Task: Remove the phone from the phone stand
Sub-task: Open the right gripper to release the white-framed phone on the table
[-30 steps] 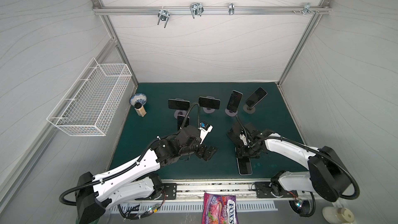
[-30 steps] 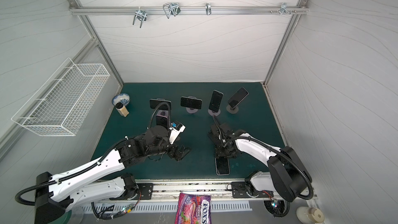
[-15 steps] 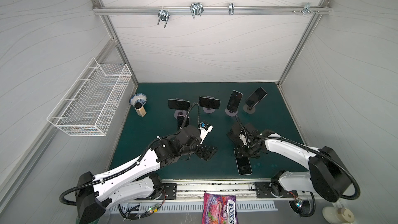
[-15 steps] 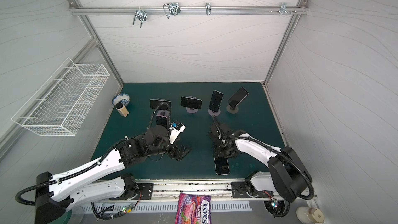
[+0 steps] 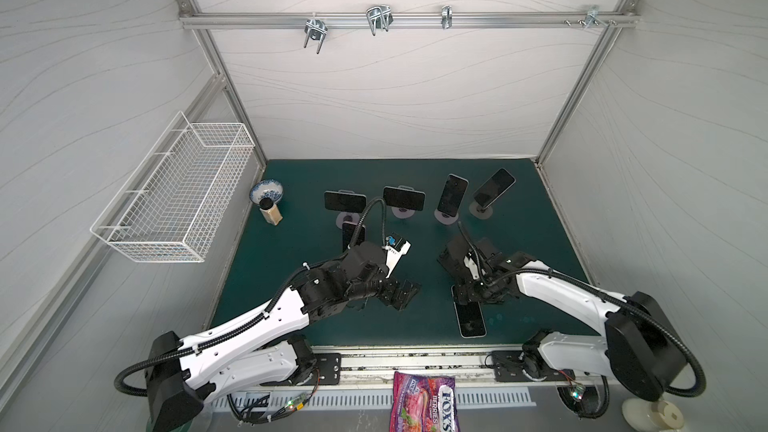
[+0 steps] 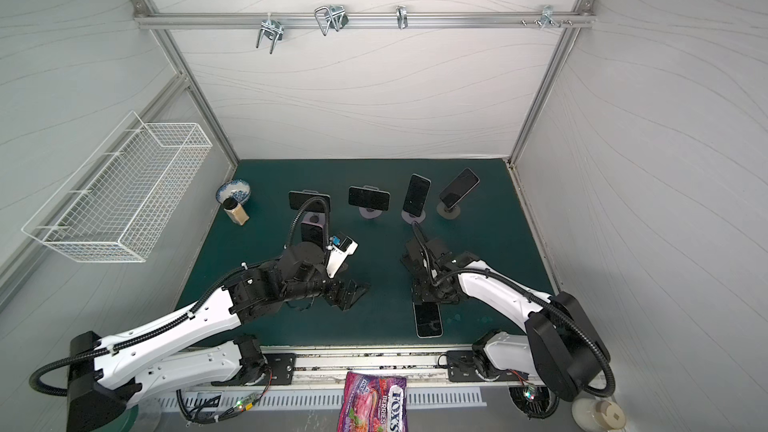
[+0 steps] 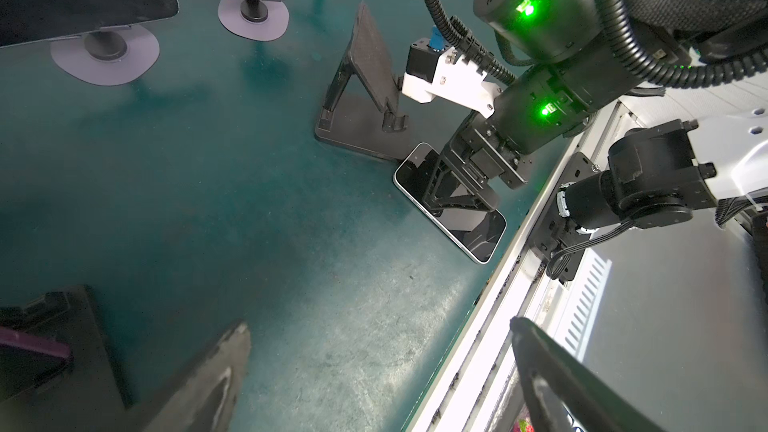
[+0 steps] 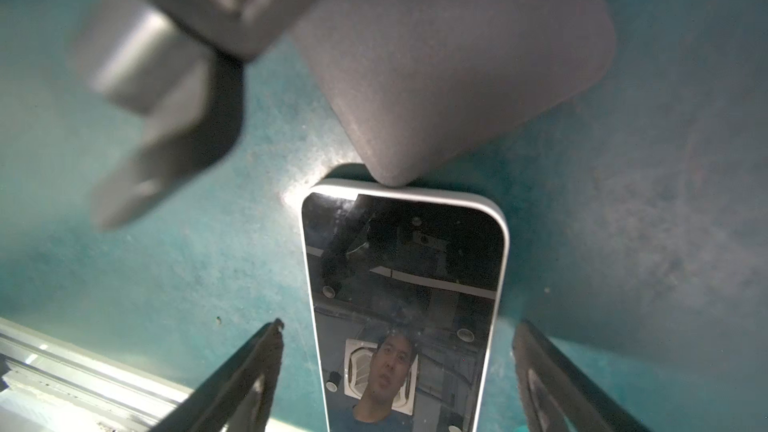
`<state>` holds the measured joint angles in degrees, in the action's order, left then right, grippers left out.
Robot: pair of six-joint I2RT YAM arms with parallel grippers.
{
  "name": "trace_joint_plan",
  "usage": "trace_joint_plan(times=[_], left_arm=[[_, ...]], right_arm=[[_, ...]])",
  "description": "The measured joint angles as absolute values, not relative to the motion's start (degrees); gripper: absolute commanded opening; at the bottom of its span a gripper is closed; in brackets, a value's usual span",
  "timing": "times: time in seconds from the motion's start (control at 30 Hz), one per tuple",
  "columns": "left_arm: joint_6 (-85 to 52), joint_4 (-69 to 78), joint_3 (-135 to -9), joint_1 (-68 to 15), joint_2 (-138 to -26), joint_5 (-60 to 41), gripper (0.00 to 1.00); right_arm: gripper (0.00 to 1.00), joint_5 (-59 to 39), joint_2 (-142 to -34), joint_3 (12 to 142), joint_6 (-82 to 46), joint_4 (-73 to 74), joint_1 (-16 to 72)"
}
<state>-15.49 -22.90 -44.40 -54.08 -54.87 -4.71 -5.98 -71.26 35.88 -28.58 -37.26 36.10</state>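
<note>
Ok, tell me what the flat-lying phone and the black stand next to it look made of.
Phone: glossy glass front with mirror-like reflections. Its pale rim could be plastic or painted metal; I can't tell which. Black stand: matte, finely grainy surface, likely moulded plastic.

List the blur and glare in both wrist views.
Right wrist view: the phone stand's lip, close to the lens, is out of focus, while the phone screen gives a sharp mirror reflection. Left wrist view: glare whitens the mat.
</note>
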Motion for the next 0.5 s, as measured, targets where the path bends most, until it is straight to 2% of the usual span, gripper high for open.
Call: trace_joint_plan(times=[0.5], left_arm=[[-15.5, -23.7, -44.4, -54.3, -53.2, -3.5, 0.99]], right_arm=[[0.9, -5.4, -65.5, 35.8, -28.7, -38.1, 36.1]])
